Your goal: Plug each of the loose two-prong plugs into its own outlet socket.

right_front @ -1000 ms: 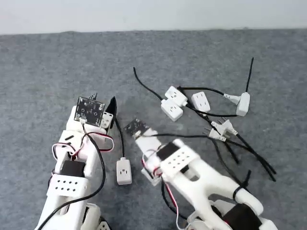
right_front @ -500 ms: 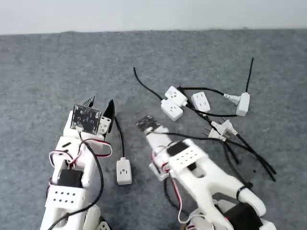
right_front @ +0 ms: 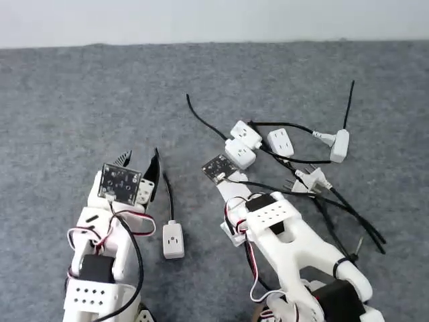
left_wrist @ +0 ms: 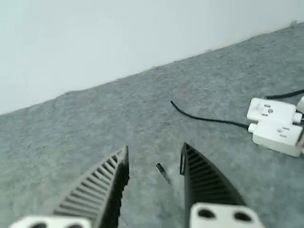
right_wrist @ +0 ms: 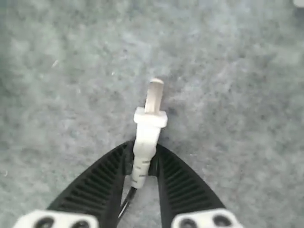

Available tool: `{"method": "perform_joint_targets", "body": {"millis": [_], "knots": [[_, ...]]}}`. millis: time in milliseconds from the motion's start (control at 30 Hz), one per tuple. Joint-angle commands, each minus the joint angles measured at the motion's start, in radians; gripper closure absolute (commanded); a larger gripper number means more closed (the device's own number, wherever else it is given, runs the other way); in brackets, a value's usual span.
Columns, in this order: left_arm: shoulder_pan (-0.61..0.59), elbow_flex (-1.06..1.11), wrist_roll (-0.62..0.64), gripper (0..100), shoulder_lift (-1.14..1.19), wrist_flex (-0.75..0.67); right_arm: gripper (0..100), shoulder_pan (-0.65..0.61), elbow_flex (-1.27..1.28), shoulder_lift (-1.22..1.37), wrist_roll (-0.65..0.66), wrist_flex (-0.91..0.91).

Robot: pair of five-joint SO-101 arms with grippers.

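Pinched between the ribbed black jaws of the right pincer [right_wrist: 143, 147], a white moulded plug [right_wrist: 148, 124] is held, its flat metal prong [right_wrist: 154, 95] sticking out ahead over fuzzy grey carpet [right_wrist: 237, 95]. The left pincer [left_wrist: 155, 148] is spread wide, nothing held. Boxy white sockets [left_wrist: 270, 110] lie well beyond it.

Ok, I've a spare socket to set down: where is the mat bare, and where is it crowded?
Bare: the grey mat from the wall down to the left gripper, and the strip along the wall beyond the paired sockets. Crowded: the high view's right half, where those sockets, loose plugs and black cables tangle.
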Motion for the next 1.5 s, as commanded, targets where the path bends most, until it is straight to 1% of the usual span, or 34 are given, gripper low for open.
{"method": "perform_joint_targets", "body": {"millis": [0,67,133,233,367,500,600,667,767,833,900,1100,1267,1467], "knots": [[0.008,0.016,0.002,83,-0.023,-0.069,99.0,0.022,-0.031,0.013,0.089,0.005],[0.026,0.016,0.003,83,-0.008,-0.071,99.0,0.076,-0.107,0.012,0.137,0.062],[0.049,0.015,0.003,83,0.000,-0.071,99.0,0.119,-0.219,0.012,0.172,0.157],[0.066,-0.012,0.003,83,0.002,-0.044,99.0,0.131,-0.414,0.012,0.233,0.320],[0.060,-0.117,0.008,83,0.002,0.064,99.0,0.102,-0.681,0.012,0.264,0.507],[0.100,-0.182,0.011,83,0.000,0.144,99.0,0.051,-0.925,0.015,0.264,0.657],[0.115,-0.263,0.051,83,-0.048,0.238,99.0,0.019,-1.037,0.024,0.262,0.754],[0.140,-0.305,0.063,83,-0.127,0.313,99.0,-0.008,-1.043,0.012,0.262,0.792],[0.227,-0.308,0.057,83,-0.288,0.422,99.0,-0.058,-1.039,-0.015,0.259,0.826],[0.265,-0.274,0.017,83,-0.390,0.451,99.0,-0.087,-1.039,-0.045,0.238,0.832],[0.269,-0.229,-0.008,83,-0.454,0.450,99.0,-0.117,-1.034,-0.081,0.216,0.832],[0.267,-0.203,-0.017,83,-0.408,0.445,99.0,-0.232,-0.870,-0.185,0.210,0.797],[0.267,-0.145,-0.017,83,-0.408,0.396,99.0,-0.234,-0.764,-0.294,0.210,0.750],[0.273,-0.082,-0.017,83,-0.408,0.351,99.0,-0.232,-0.738,-0.406,0.210,0.750]]}}
